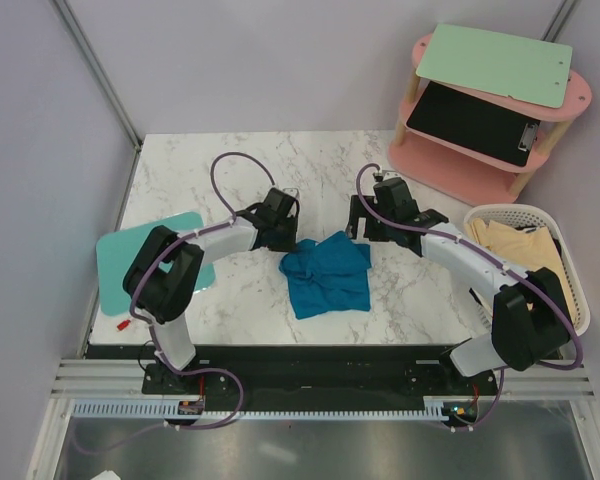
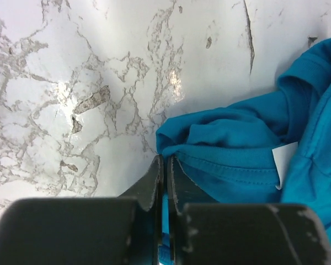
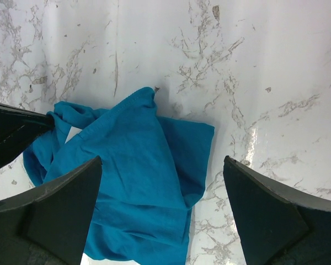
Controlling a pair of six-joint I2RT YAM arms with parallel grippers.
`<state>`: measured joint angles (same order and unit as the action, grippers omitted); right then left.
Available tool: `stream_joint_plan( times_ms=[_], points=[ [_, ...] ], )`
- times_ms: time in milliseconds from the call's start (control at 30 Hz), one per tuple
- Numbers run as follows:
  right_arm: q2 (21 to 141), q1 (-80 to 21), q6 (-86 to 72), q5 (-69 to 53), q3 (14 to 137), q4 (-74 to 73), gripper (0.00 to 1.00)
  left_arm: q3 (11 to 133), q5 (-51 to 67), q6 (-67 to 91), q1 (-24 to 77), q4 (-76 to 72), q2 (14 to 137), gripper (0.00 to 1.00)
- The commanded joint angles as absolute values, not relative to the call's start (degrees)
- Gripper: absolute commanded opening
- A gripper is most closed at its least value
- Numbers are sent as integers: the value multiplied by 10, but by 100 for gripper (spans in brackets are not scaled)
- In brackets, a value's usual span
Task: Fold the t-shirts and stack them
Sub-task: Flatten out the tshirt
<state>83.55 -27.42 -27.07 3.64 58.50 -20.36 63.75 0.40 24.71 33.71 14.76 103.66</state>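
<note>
A deep teal-blue t-shirt (image 1: 328, 275) lies crumpled in the middle of the marble table. My left gripper (image 1: 283, 240) is at its upper left corner. In the left wrist view the left gripper (image 2: 165, 165) is shut, with a fold of the teal t-shirt (image 2: 237, 149) pinched between its jaws. My right gripper (image 1: 362, 228) hovers open over the shirt's upper right edge. In the right wrist view the right gripper (image 3: 163, 160) spans the teal t-shirt (image 3: 138, 182) without touching it. Pale cream t-shirts (image 1: 510, 245) lie in a basket at the right.
A white mesh basket (image 1: 572, 275) stands at the table's right edge. A mint-green board (image 1: 115, 265) lies at the left edge. A pink shelf (image 1: 480, 160) at the back right carries a green clipboard (image 1: 495, 65) and a black clipboard (image 1: 470, 120).
</note>
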Motion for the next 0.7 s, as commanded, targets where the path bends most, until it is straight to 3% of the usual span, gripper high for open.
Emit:
stream_joint_plan(
  times_ms=[0, 233, 367, 667],
  points=[
    [827, -267, -262, 61, 577, -200, 98, 668, 2, 242, 336, 161, 1000, 2],
    [805, -215, -260, 81, 560, -213, 98, 721, -102, 209, 336, 238, 825, 2],
    [795, -169, -250, 86, 563, -226, 98, 813, -149, 184, 336, 293, 762, 2],
    [758, -41, -265, 91, 568, -241, 98, 1000, 61, 199, 384, 302, 784, 2]
  ],
)
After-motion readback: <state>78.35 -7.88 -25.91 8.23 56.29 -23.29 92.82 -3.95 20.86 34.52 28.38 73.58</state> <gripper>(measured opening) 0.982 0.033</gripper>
